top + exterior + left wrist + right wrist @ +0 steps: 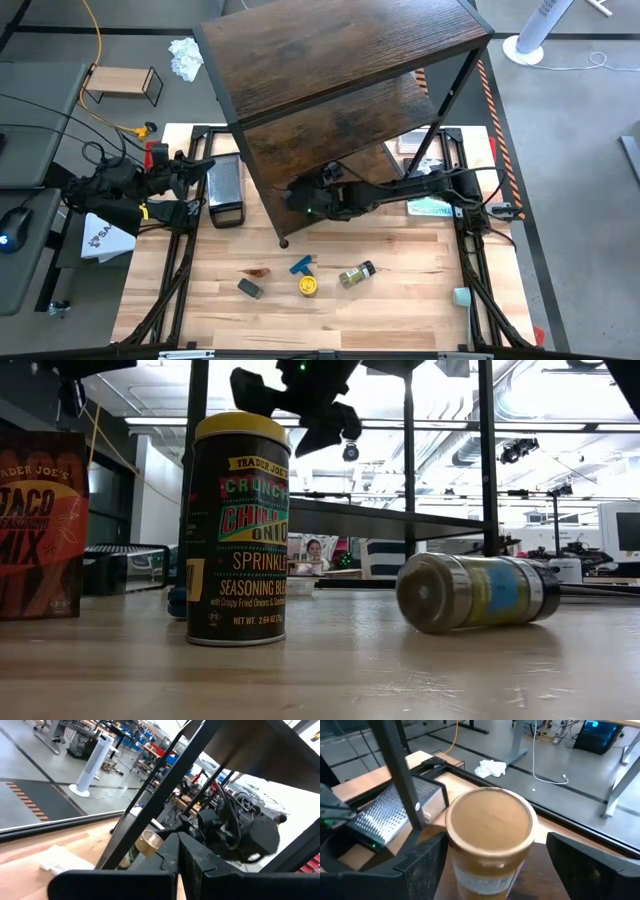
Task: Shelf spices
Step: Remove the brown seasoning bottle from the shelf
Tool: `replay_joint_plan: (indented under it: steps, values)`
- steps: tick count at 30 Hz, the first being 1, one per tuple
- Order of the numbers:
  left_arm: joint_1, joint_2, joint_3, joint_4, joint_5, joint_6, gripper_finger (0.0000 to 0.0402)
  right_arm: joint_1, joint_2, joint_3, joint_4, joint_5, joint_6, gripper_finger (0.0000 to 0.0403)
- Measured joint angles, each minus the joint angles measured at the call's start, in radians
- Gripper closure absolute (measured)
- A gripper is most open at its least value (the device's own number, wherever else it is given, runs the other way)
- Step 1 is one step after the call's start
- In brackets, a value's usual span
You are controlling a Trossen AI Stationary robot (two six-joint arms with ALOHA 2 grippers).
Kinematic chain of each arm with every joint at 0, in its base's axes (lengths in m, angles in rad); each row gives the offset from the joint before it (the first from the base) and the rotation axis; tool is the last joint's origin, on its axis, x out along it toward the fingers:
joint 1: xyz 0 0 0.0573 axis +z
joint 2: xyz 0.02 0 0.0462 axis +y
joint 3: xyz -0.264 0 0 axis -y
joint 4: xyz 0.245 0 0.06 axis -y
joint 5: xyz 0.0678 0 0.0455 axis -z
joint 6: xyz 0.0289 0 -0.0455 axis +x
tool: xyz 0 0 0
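Jaws of the right gripper stand released around the tan-lidded jar on the shelf.

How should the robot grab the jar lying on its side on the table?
Grip the black-lidded jar across its round middle, coming straight down from above. It lies flat, so its curved sides face up, with open table on both sides for the fingers.

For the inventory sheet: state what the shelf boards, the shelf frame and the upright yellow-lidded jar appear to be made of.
Shelf boards: dark brown wood or wood-look laminate, matte, with visible grain streaks.
Shelf frame: thin black bars, probably painted metal.
Yellow-lidded jar: the body is covered by a glossy printed label, so glass or plastic cannot be told; the lid looks like plastic.
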Motion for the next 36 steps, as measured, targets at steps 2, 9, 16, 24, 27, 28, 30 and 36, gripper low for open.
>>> replay_joint_plan:
  steps: [2, 9, 16, 24, 27, 28, 30, 36]
  values:
    - [0.000, 0.000, 0.000, -0.007, 0.000, -0.003, 0.0401, -0.019, 0.000, 0.000, 0.011, -0.014, -0.011, 0.0068]
    - [0.000, 0.000, 0.000, -0.016, 0.000, -0.021, 0.0401, -0.074, 0.000, 0.000, 0.041, -0.163, -0.084, 0.0068]
    - [0.000, 0.000, 0.000, -0.016, -0.001, -0.025, 0.0401, -0.101, 0.000, 0.000, 0.078, -0.226, -0.190, 0.0068]
    - [0.000, 0.000, 0.000, -0.016, -0.007, -0.020, 0.0401, -0.107, -0.018, 0.000, 0.051, -0.320, -0.186, 0.0146]
    - [0.000, 0.000, 0.000, -0.017, 0.064, -0.037, 0.0401, -0.080, -0.070, -0.001, -0.063, -0.352, -0.188, 0.0145]
    - [0.000, 0.000, 0.000, -0.017, 0.100, -0.048, 0.0401, -0.066, -0.095, -0.001, -0.117, -0.355, -0.195, 0.0145]
    - [0.000, 0.001, 0.000, -0.017, 0.178, -0.081, 0.0401, -0.032, -0.160, -0.001, -0.240, -0.362, -0.210, 0.0145]
    - [0.000, 0.028, 0.000, -0.033, 0.275, -0.214, 0.0401, 0.176, -0.351, 0.000, -0.667, -0.331, -0.030, 0.0145]
